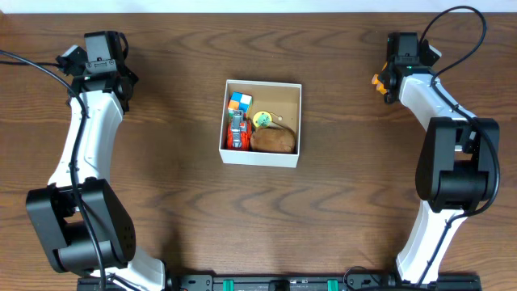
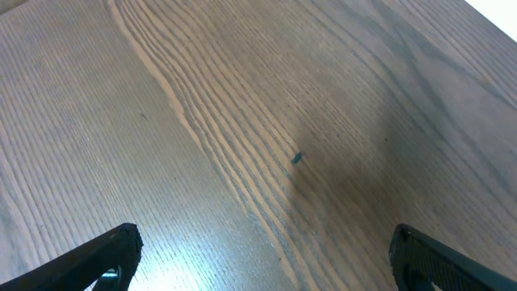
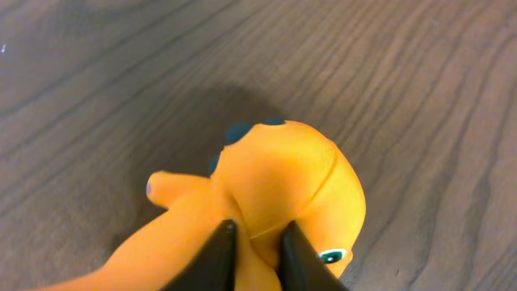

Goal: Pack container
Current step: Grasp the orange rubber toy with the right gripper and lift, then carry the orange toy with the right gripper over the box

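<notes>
Right gripper (image 3: 257,246) closed on a narrow fold of the orange toy (image 3: 283,178), probably soft, light rubber, best pinched there; container (image 1: 260,158) lies centrally, well apart. Left gripper (image 2: 262,255) wide open, empty.

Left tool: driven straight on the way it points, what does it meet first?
The left tool would likely meet bare table first; nothing else shows in its line, though depth is unclear.

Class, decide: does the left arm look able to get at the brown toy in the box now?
Probably yes: the left tool is open and empty, the container is open-topped, the brown toy lies uncovered, with bare table between.
</notes>
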Controlling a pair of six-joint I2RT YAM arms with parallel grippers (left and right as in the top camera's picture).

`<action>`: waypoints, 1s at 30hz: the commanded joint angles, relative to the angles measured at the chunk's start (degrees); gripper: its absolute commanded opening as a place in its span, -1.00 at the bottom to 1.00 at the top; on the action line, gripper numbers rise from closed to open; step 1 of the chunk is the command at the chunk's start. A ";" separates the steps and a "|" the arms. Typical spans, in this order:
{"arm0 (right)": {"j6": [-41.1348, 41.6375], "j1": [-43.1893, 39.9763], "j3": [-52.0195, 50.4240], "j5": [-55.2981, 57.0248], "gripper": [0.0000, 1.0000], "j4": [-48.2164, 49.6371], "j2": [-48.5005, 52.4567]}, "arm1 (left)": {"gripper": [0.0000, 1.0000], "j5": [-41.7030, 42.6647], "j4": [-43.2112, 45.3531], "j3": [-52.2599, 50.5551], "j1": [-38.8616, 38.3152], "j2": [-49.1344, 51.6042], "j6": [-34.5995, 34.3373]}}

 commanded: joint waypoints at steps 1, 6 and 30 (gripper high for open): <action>-1.31 -0.07 -0.04 -4.83 -0.98 -0.28 2.01 | 0.96 -1.16 -0.22 1.31 0.13 -1.44 0.74; -5.03 0.07 1.11 -8.02 -0.98 -0.28 0.70 | 0.96 -1.16 -0.20 1.31 0.13 -1.44 0.74; -52.74 9.81 16.96 -68.81 -0.98 -0.57 -4.04 | 0.96 -1.16 -0.22 1.31 0.13 -1.44 0.74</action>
